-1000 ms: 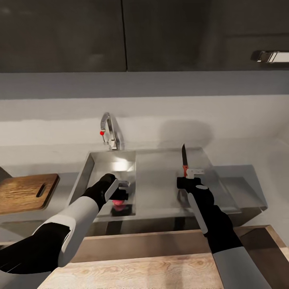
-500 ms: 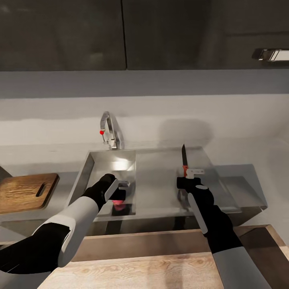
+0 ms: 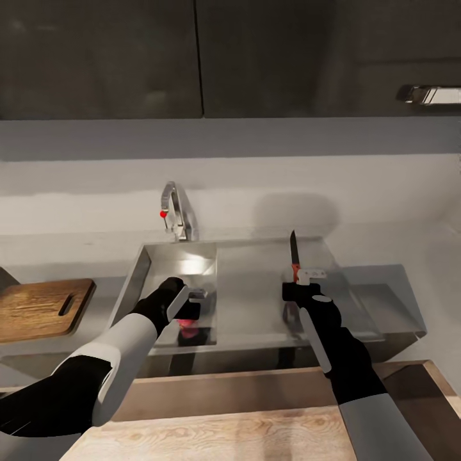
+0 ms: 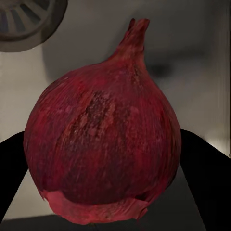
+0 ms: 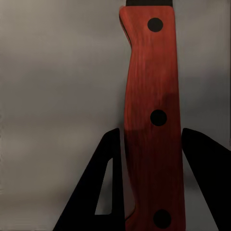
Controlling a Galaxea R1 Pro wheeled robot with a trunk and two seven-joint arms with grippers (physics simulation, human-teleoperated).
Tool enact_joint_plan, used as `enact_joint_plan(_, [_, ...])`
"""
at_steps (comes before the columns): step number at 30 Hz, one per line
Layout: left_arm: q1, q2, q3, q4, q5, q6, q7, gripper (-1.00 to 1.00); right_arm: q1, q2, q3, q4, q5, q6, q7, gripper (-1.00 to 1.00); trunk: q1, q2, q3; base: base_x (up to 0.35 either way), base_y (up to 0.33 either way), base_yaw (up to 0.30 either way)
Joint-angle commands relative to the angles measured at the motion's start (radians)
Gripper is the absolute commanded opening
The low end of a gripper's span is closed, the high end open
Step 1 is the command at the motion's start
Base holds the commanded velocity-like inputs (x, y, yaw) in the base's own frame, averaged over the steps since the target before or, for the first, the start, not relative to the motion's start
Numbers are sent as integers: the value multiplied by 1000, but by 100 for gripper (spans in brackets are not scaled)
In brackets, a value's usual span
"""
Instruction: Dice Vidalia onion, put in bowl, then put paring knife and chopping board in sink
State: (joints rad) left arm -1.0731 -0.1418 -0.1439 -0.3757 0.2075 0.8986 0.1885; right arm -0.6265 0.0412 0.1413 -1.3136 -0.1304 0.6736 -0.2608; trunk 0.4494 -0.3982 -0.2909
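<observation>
the vidalia onion [image 4: 103, 144] is a round, deep pinkish-red bulb with papery, streaked skin, a tapering neck at one end and a torn flap of skin at the other. it sits in the sink [image 3: 168, 266] basin, near the front wall, with the round drain [image 4: 26, 21] just beyond it. the left gripper [image 3: 192, 312] reaches down into the basin, and its two dark fingers [image 4: 204, 180] pinch the onion from either side.

the paring knife [image 3: 294, 255] has a slim dark blade and a red-orange handle [image 5: 153, 120] with three dark rivets. the right gripper [image 3: 301, 282] clamps the handle between its fingers above the flat drainer. the knife's long axis runs front to back, the tip pointing toward the back wall.

the chopping board [image 3: 40, 308], dark brown wood with a slot handle, lies flat on the grey countertop [image 3: 410, 256], beside the sink's left edge.
</observation>
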Motion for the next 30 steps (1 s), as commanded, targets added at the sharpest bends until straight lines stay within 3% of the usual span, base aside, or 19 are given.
enact_joint_plan(1, [-1, 1, -7, -1, 11, 4, 7, -100, -1, -1, 2, -1, -11, 3, -9, -100, 1, -2, 0, 0, 0, 0])
enact_joint_plan(10, [-1, 1, -7, -14, 10, 5, 8, -100, -1, 0, 3, -1, -11, 3, -9, -100, 1, -2, 14, 0, 0, 0])
enact_joint_plan(18, [12, 2, -7, -155, 10, 18, 12, -100, -1, -1, 2, -1, -11, 3, -9, -100, 1, -2, 26, 0, 0, 0])
enact_joint_plan(20, [41, 3, -8, -237, 10, 30, 12, -100, -1, -1, 2, -1, -11, 3, -9, -100, 1, -2, 30, 0, 0, 0])
enact_joint_plan(24, [187, 19, -8, -546, 10, 102, 12, -100, -1, -1, 1, -1, -11, 3, -9, -100, 1, -2, 36, 0, 0, 0])
enact_joint_plan(25, [203, 22, -8, -575, 10, 105, 12, -100, -1, -1, 1, -1, -11, 3, -9, -100, 1, -2, 37, 0, 0, 0])
enact_joint_plan(27, [291, 51, -8, -738, 9, 114, 12, -100, -1, -1, 1, -1, -11, 3, -9, -100, 1, -2, 41, 0, 0, 0])
enact_joint_plan(30, [368, 84, -9, -895, 9, 119, 12, -100, -1, -1, 3, -1, -11, 3, -9, -100, 1, -2, 45, 0, 0, 0])
